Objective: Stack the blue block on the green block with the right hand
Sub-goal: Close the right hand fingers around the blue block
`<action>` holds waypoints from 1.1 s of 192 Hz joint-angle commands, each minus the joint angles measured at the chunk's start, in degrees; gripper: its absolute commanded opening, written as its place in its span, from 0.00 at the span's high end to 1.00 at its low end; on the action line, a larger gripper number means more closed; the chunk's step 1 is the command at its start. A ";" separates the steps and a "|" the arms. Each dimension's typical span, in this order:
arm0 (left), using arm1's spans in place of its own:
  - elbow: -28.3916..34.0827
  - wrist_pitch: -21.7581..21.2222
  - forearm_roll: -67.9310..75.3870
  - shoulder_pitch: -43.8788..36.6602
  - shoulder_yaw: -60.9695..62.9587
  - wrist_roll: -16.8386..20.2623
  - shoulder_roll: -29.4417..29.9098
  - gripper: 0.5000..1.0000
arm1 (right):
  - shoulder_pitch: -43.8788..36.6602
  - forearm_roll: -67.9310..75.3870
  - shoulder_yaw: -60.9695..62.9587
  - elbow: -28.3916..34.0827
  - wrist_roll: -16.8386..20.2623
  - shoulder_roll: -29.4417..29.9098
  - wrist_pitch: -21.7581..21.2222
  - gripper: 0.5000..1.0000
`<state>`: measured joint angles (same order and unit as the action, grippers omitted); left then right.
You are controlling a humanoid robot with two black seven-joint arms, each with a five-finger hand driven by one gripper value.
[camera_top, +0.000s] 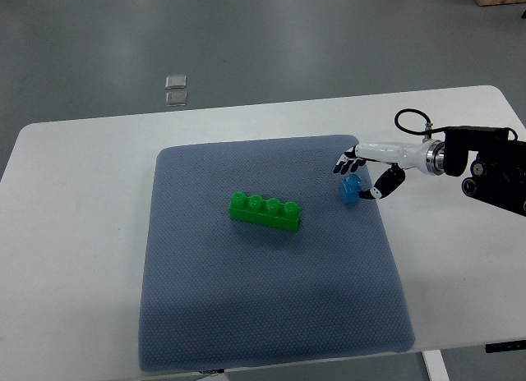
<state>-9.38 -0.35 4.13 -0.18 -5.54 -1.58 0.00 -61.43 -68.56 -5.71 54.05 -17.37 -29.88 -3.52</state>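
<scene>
A small blue block (352, 190) sits on the grey-blue mat (246, 315), near its right edge. The long green block (265, 211), with several studs on top, lies at the mat's middle, about a hand's width left of the blue one. My right hand (359, 177) reaches in from the right edge and hovers at the blue block. Its fingers (345, 162) are stretched out over the block's far side and the thumb (386, 184) angles down by its right side. The hand is open and the block rests on the mat. The left arm is out of view.
The mat covers the middle of a white table (74, 233). Two small clear squares (176, 89) lie on the floor beyond the table's far edge. The black forearm (493, 172) lies over the table's right side.
</scene>
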 commanded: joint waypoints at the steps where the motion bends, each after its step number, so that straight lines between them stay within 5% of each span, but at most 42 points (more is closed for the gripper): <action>1: 0.06 0.00 0.00 0.00 0.00 0.00 0.00 0.00 | 0.00 0.00 0.00 0.00 0.06 0.08 0.00 0.53; 97: -0.02 0.00 0.00 0.00 0.00 0.00 0.00 0.00 | -0.18 -0.09 0.00 0.09 -0.03 0.17 0.00 0.57; 211: -0.02 0.00 0.00 0.00 0.00 0.00 0.00 0.00 | 0.09 -1.23 0.00 0.09 -0.12 0.26 0.09 0.78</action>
<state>-9.37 -0.35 4.13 -0.18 -5.54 -1.58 0.00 -61.42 -69.76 -5.71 54.14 -17.48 -29.63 -3.47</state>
